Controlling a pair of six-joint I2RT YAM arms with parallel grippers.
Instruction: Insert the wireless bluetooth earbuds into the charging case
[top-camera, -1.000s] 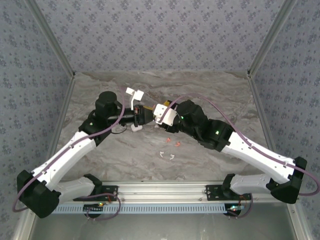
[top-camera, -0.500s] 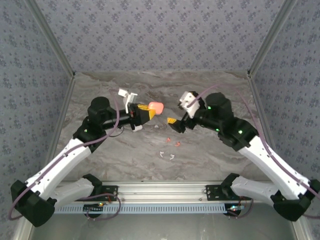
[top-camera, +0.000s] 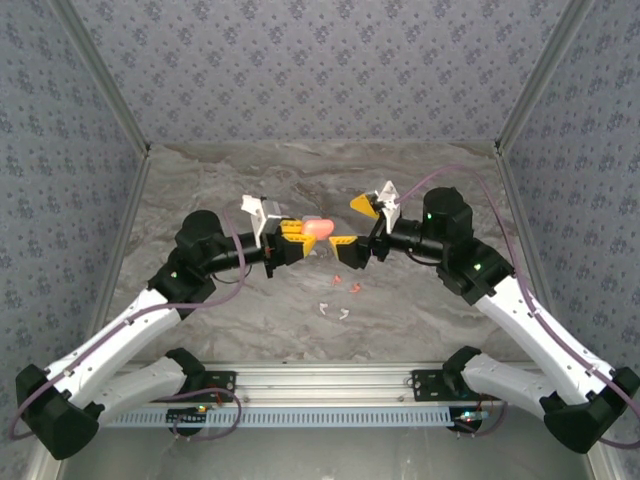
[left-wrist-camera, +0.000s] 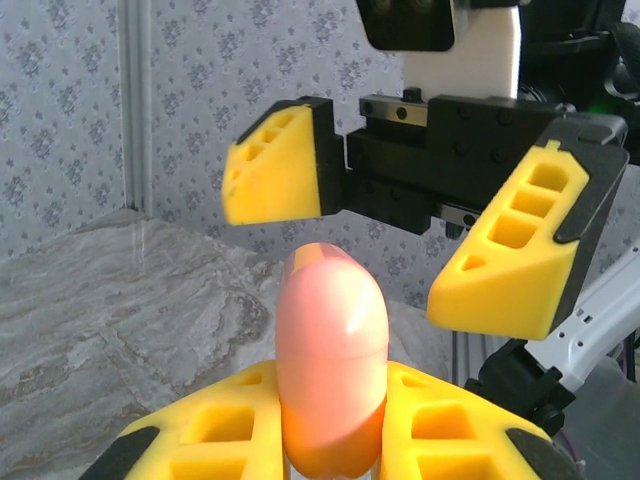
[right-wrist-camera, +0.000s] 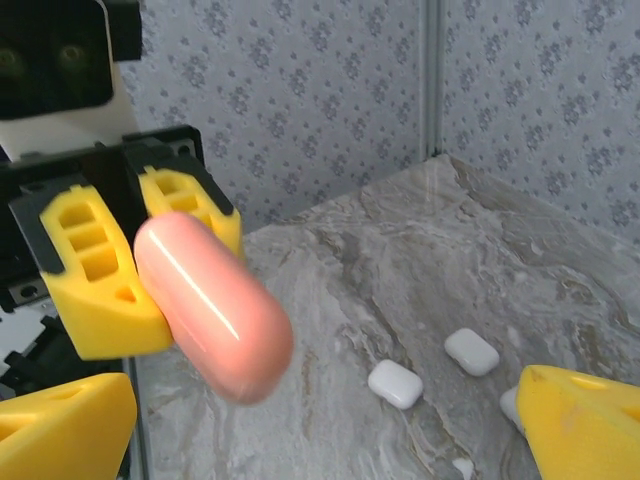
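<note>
My left gripper (top-camera: 296, 240) is shut on one end of a closed salmon-pink charging case (top-camera: 318, 228) and holds it above the middle of the table. In the left wrist view the case (left-wrist-camera: 330, 345) stands up between my yellow fingers (left-wrist-camera: 215, 435). My right gripper (top-camera: 352, 224) faces it from the right, wide open, just short of the case's free end. In the right wrist view the case (right-wrist-camera: 215, 305) hangs at the left, ahead of my spread fingertips (right-wrist-camera: 60, 430). Two pink earbuds (top-camera: 346, 283) and two white earbuds (top-camera: 333, 311) lie on the table below.
Two closed white cases (right-wrist-camera: 395, 384) (right-wrist-camera: 471, 351) lie on the marble table (top-camera: 420, 180), with another white piece partly behind my right finger (right-wrist-camera: 585, 425). Patterned walls close in the back and both sides, with metal posts at the corners.
The right gripper opened wide, let go of the pink case, drew back to the right and turned to face it. The left gripper kept the case and shifted slightly right.
</note>
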